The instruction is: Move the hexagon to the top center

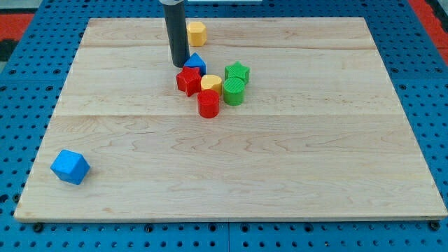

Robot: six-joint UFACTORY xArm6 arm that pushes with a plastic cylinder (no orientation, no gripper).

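Observation:
A yellow hexagon block [197, 32] sits near the view's top, slightly left of centre. My tip [180, 66] rests on the wooden board [315, 154] just below and left of the hexagon, apart from it. The tip stands right beside a blue triangular block [195, 64] and just above a red star block [187, 80].
A cluster lies below the tip: a yellow block [211, 85], a red cylinder [208, 103], a green star [237, 72] and a green cylinder [234, 91]. A blue block [70, 166] sits alone at the view's bottom left. Blue pegboard surrounds the board.

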